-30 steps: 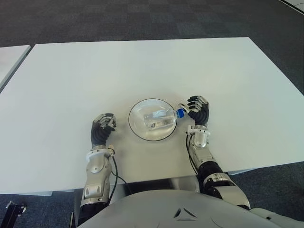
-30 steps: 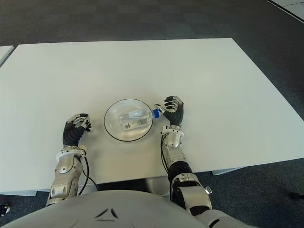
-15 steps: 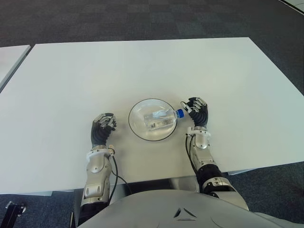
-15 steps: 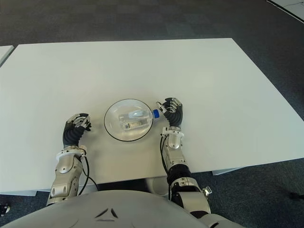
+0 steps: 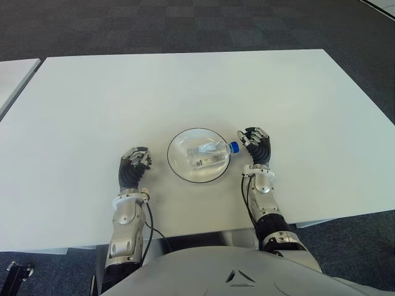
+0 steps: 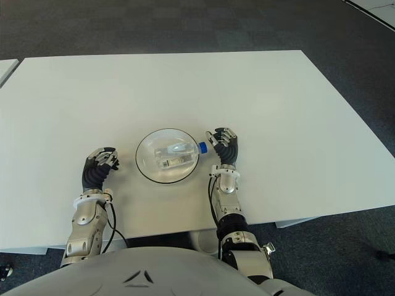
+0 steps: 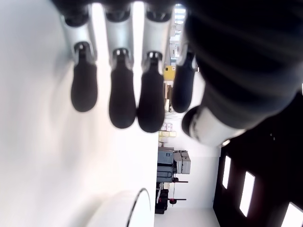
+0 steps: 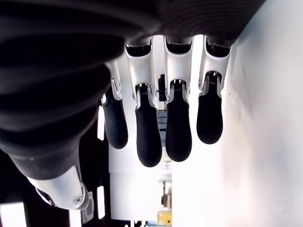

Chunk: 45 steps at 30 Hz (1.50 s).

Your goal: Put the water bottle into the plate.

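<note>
The clear water bottle [image 5: 207, 155] lies on its side inside the round glass plate [image 5: 180, 171], near the table's front middle. Its blue cap [image 5: 234, 147] sticks out over the plate's right rim. My right hand [image 5: 256, 143] sits just right of the cap, a small gap away. Its fingers [image 8: 149, 137] hang relaxed and hold nothing. My left hand [image 5: 134, 166] shows to the left of the plate, apart from it, its fingers [image 7: 122, 101] loose and empty.
The white table [image 5: 185, 86] stretches wide behind and to both sides of the plate. Its front edge runs close below my wrists. Part of a second white table [image 5: 12, 77] shows at the far left, and dark carpet lies beyond.
My right hand has drawn back slightly from the bottle's cap. The bottle stays lying in the plate. The left hand has not moved.
</note>
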Tool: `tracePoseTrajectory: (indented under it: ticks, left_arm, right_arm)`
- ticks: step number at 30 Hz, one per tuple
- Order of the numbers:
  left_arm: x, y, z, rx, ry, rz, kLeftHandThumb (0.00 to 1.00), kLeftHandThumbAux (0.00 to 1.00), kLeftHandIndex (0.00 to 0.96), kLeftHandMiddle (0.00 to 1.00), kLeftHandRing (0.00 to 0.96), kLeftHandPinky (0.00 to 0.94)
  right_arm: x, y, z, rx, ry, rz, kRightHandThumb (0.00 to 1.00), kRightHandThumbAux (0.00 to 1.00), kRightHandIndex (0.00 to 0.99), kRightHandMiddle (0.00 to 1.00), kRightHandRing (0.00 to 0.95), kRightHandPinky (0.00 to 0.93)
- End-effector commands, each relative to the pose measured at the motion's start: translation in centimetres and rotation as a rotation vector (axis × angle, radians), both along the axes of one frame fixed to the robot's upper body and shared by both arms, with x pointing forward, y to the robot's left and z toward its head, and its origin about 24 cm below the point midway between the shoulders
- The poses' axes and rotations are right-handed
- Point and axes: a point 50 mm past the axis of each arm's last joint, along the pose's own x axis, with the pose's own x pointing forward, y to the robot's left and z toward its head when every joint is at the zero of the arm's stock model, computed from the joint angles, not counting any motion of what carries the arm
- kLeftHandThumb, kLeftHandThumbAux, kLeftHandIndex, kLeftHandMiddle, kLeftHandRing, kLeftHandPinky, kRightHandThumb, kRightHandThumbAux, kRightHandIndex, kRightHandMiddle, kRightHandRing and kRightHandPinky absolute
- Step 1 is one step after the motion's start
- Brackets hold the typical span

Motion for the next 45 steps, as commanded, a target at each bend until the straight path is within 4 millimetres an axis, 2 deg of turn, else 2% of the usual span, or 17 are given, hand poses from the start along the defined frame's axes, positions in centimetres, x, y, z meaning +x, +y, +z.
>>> tracePoseTrajectory:
  ticks: [1, 15, 33, 45]
  left_arm:
    - [-0.1, 0.0, -0.3, -0.002, 0.021, -0.011, 0.707, 0.714, 0.435, 0.652, 0.639, 0.626]
    - [-0.2, 0.1, -0.4, 0.005, 0.016, -0.013, 0.707, 0.714, 0.435, 0.656, 0.643, 0.63]
    - [-0.4, 0.2, -0.4, 0.0, 0.008, -0.011, 0.708, 0.714, 0.435, 0.655, 0.645, 0.636]
    - [-0.3, 0.6, -0.5, -0.002, 0.012, 0.007, 0.708, 0.714, 0.435, 0.655, 0.643, 0.625]
  right_arm:
    - [-1.8, 0.3, -2.4, 0.046, 0.138, -0.012, 0.705, 0.729, 0.43, 0.588, 0.591, 0.587]
    - [-2.0, 0.4, -2.4, 0.03, 0.157, 0.004, 0.705, 0.729, 0.431, 0.6, 0.597, 0.587]
    - [-1.8, 0.6, -1.6, -0.21, 0.18, 0.179, 0.702, 0.732, 0.426, 0.576, 0.581, 0.58]
    - [-1.7, 1.1, -1.4, -0.233, 0.154, 0.19, 0.701, 0.732, 0.425, 0.551, 0.566, 0.567]
